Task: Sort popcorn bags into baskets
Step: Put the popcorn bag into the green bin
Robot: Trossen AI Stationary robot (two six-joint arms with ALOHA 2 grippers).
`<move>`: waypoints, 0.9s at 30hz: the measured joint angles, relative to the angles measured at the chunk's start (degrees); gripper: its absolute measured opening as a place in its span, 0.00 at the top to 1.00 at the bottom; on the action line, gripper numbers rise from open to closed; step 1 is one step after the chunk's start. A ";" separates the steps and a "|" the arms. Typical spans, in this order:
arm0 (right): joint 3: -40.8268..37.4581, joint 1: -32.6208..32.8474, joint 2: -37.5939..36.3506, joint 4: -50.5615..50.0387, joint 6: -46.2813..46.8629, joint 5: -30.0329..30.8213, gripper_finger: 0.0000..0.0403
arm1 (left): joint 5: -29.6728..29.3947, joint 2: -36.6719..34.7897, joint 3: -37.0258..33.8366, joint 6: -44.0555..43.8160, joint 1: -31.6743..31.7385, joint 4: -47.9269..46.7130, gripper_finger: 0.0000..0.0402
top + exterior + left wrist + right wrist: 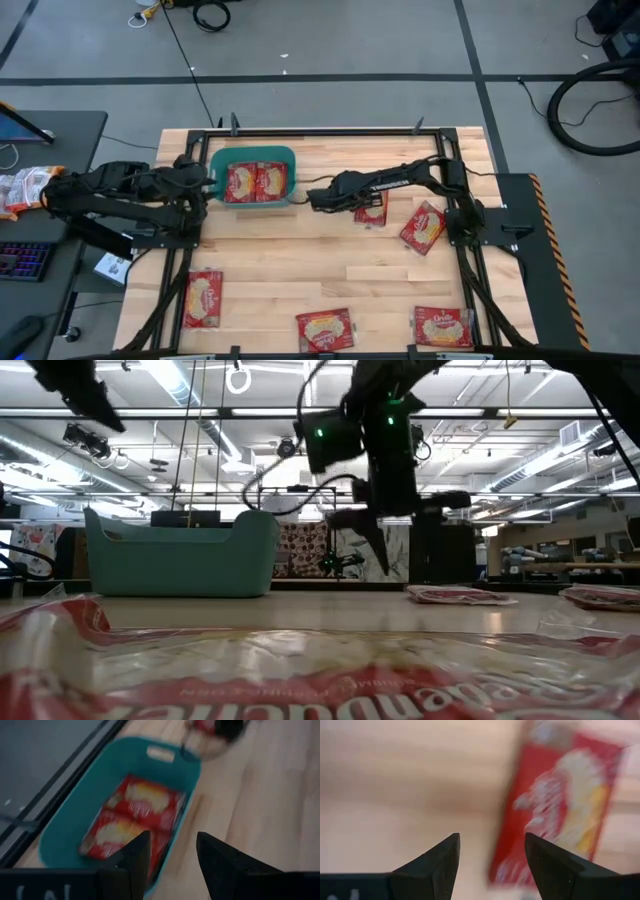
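With its jaws spread and empty above bare wood, the right gripper should centre over the nearest popcorn bag before descending, while the left gripper, parted and holding nothing, hovers by the teal basket containing two bags.

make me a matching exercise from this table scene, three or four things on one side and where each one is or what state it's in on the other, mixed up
Things
1. teal plastic tub
2. left gripper
3. right gripper
4. red popcorn bag with cream oval

Places or states
A. open, empty, well to the right of the tub
B. lying on the bare wood near the right arm's base
C. holding two red packets side by side
D. open, empty, at the tub's left rim

Pairs: 1-C, 2-D, 3-A, 4-B
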 joint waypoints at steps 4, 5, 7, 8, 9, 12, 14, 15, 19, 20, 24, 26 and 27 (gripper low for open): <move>-3.92 -2.87 0.02 1.41 0.03 1.73 0.46 | -0.02 0.01 2.18 1.28 0.70 -9.42 0.59; -5.35 -3.46 0.02 4.34 -1.18 0.73 0.47 | -0.08 0.06 3.18 1.21 1.10 -11.89 0.59; -7.78 -4.20 0.01 8.70 -2.59 -1.47 0.48 | -1.38 0.06 4.83 0.21 2.16 -15.22 0.59; -8.89 -4.45 -0.29 10.00 -2.67 -1.84 0.48 | -2.67 0.04 5.36 -0.37 2.78 -16.26 0.59; -9.84 -4.54 -0.48 10.85 -2.40 -2.19 0.49 | -4.26 0.04 5.64 -1.29 3.48 -17.46 0.59; -11.35 -4.56 -0.51 10.06 0.44 -2.35 0.51 | -8.61 0.16 5.42 -4.84 5.97 -19.85 0.59; -11.53 -4.54 -0.32 7.25 0.52 -2.32 0.55 | -10.10 0.39 4.24 -6.49 7.60 -19.89 0.59; -11.53 -4.54 -0.30 6.71 -0.06 -2.36 0.58 | -10.49 0.43 3.41 -7.05 8.32 -19.86 0.59; -11.70 -4.05 -0.22 5.13 -2.60 -3.42 0.77 | -11.88 0.41 -0.91 -7.51 10.19 -19.16 0.59; -11.70 -3.84 -0.19 5.03 -2.70 -3.87 0.84 | -11.91 0.41 -1.93 -7.51 10.39 -19.14 0.59; -10.04 -2.82 -0.66 3.95 -6.36 -5.76 0.96 | -11.37 0.41 -4.95 -7.97 10.45 -19.21 0.59; -7.05 -2.36 -0.88 3.00 -8.90 -8.19 0.95 | -10.50 0.40 -5.40 -7.96 10.45 -19.23 0.59; -4.78 -2.06 -1.31 2.50 -9.80 -8.85 0.96 | -10.40 0.39 -5.43 -7.96 10.45 -19.21 0.59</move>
